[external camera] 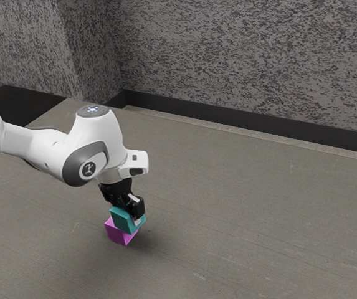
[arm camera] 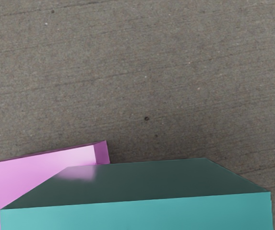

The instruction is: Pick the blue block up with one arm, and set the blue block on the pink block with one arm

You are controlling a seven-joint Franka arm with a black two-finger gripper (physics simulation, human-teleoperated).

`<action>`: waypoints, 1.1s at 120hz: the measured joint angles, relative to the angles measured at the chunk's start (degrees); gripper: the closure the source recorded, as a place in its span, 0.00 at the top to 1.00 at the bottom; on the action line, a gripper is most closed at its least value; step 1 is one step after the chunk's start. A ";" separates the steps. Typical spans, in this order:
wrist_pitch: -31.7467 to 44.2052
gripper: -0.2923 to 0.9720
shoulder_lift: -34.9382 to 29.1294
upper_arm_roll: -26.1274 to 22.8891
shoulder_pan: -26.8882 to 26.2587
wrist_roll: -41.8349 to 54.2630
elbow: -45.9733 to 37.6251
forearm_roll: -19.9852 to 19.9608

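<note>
The white arm [external camera: 72, 152] reaches in from the exterior view's left and bends down over the grey table [external camera: 259, 218], with its black gripper [external camera: 130, 213] right down on the blocks. The blue block [external camera: 125, 220], more teal to my eye, is on top of the pink block [external camera: 117, 232]. It sits skewed, turned against the pink one and shifted a little toward the exterior view's right, so the edges don't line up. The gripper is hard against the top of the blue block, but whether it's clamping the block or has let go, I can't tell from here. Down at the wrist, the blue block [arm camera: 137, 206] looms just under the hand. A corner of the pink block [arm camera: 22, 177] pokes out from beneath it on one side, and bare table [arm camera: 137, 72] stretches beyond. Behind it all stands a speckled grey wall [external camera: 240, 56] with a dark strip along its foot.
</note>
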 joint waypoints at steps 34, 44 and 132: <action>0.13 0.52 0.46 -0.06 1.51 0.33 0.00 -0.43; 0.20 0.52 0.50 -0.09 2.04 0.40 0.00 -0.55; 1.05 0.64 1.20 0.13 5.82 0.96 -0.09 -3.08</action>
